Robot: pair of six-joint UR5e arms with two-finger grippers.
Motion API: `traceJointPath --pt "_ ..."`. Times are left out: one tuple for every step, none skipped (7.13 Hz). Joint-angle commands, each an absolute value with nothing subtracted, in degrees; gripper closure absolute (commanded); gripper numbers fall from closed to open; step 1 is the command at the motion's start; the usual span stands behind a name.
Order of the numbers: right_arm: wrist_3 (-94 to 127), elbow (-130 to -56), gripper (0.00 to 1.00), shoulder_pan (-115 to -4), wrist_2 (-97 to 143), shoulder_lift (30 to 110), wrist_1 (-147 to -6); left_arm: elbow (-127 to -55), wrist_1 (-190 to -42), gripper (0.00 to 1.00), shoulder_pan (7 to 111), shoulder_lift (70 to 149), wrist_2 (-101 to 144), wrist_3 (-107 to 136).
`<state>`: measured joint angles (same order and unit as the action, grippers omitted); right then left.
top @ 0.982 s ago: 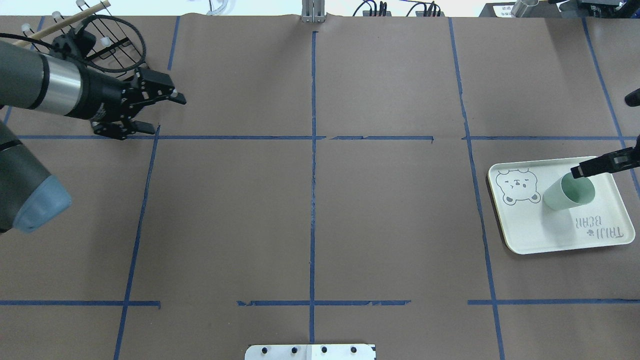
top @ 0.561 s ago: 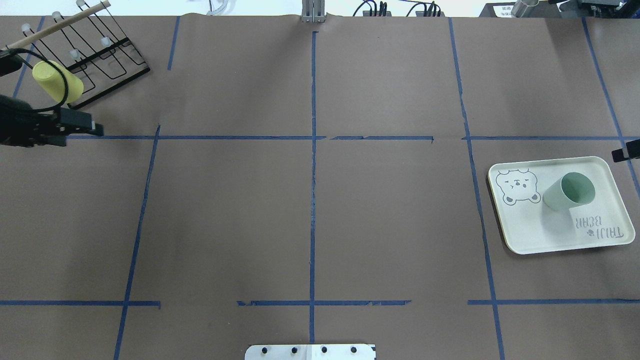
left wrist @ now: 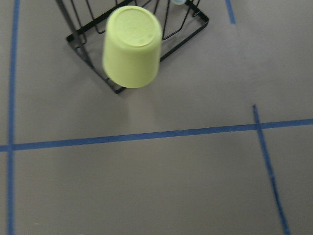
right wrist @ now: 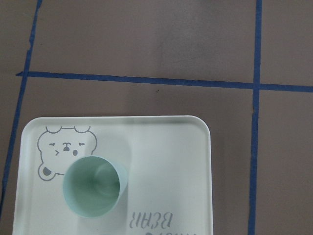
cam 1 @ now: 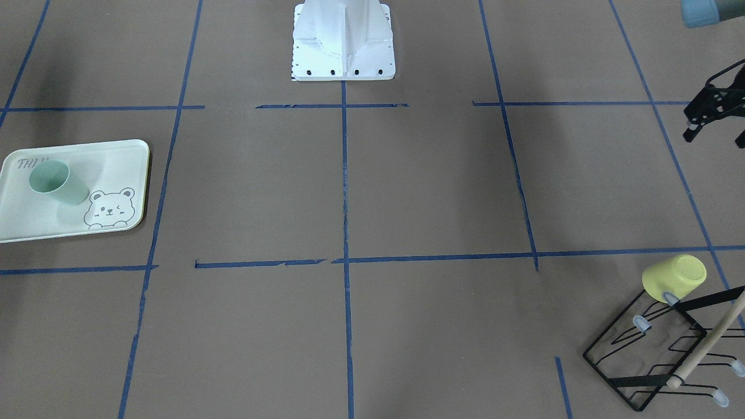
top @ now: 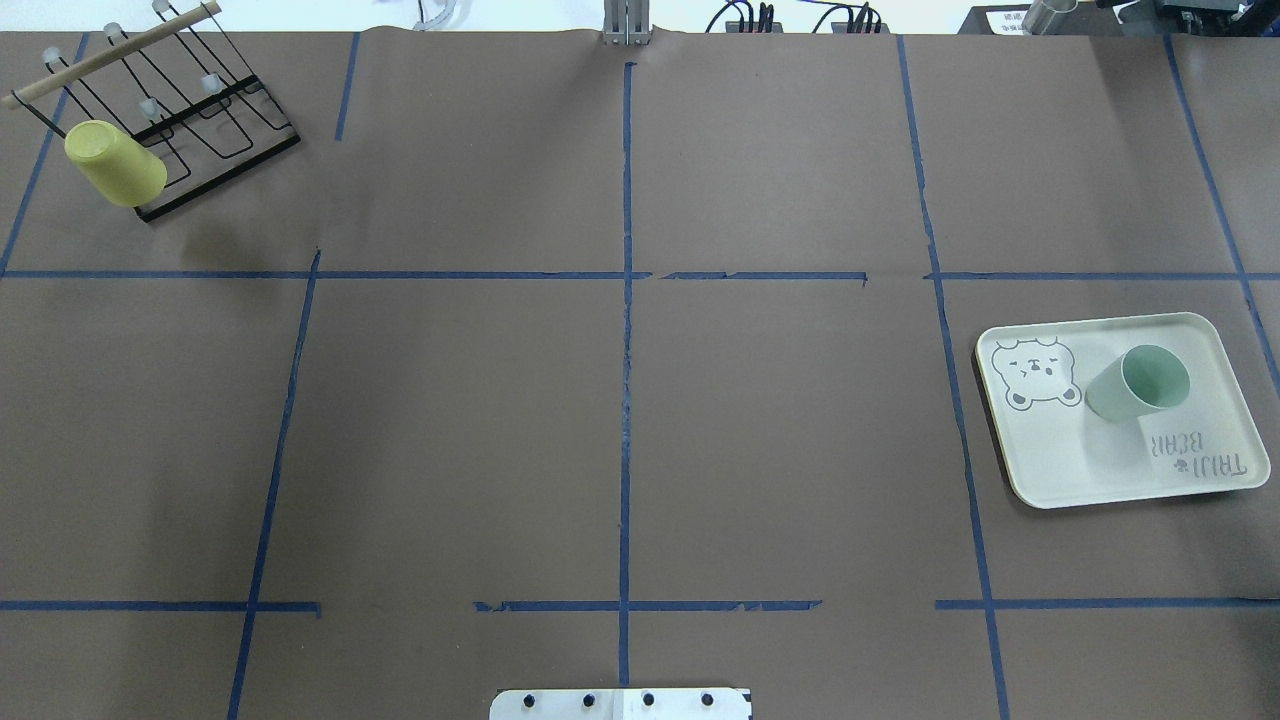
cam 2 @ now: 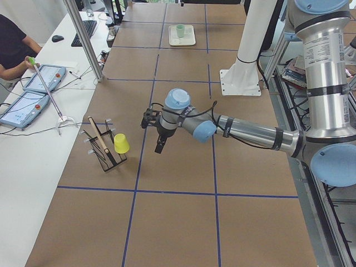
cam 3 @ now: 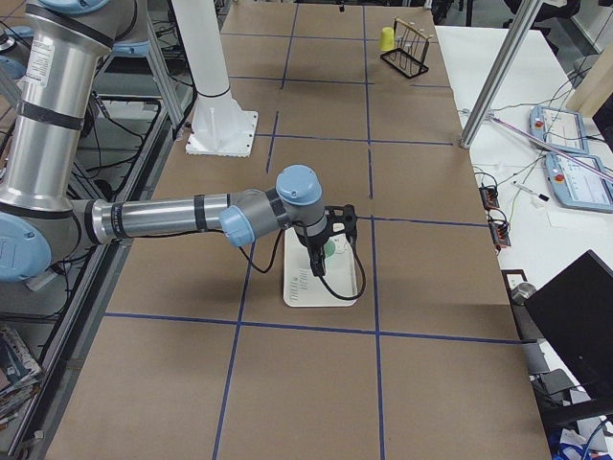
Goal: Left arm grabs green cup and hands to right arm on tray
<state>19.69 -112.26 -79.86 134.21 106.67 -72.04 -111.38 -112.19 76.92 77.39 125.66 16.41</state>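
Observation:
The green cup (top: 1140, 385) stands upright, mouth up, on the tray (top: 1090, 480) at the robot's right; it also shows in the front-facing view (cam 1: 55, 181) and the right wrist view (right wrist: 93, 193). My left gripper (cam 1: 716, 137) is open and empty, hovering above the table near the rack, far from the cup. My right gripper (cam 3: 329, 254) hangs to the right of the cup. It shows only in the exterior right view, and it is open. Neither gripper shows in the overhead view.
A pale yellow cup (top: 115, 165) hangs upside down on a black wire rack (top: 215, 110) with a wooden bar, at the far left corner. The robot's white base (cam 1: 343, 41) stands mid-table at the near edge. Blue tape lines cross the brown table.
Both arms have left the overhead view: the left gripper drew back off the left edge, the right gripper off the right edge, away from the cup. The green cup stays on the tray.

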Motion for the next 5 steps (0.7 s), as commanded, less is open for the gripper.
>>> traceJointPath --pt "10.69 -112.23 0.0 -83.47 133.86 106.7 -79.94 -110.66 -96.42 0.0 85.75 77.42 125.86 -4.22" --pt "6.37 -112.15 0.0 -84.89 132.81 106.61 -83.72 -110.57 -89.98 0.0 86.74 78.21 125.95 -7.35" --pt "3.37 -112.06 0.0 -85.16 129.58 105.39 -87.41 -110.65 -81.3 0.0 87.44 80.48 127.43 -7.47" --pt "3.25 -112.23 0.0 -85.25 129.2 104.42 -88.84 -110.83 -76.86 0.0 88.58 79.99 132.92 -7.47" --pt "3.25 -112.32 0.0 -85.25 129.55 104.76 -88.86 -110.4 -77.08 0.0 88.59 78.5 135.5 -7.56"
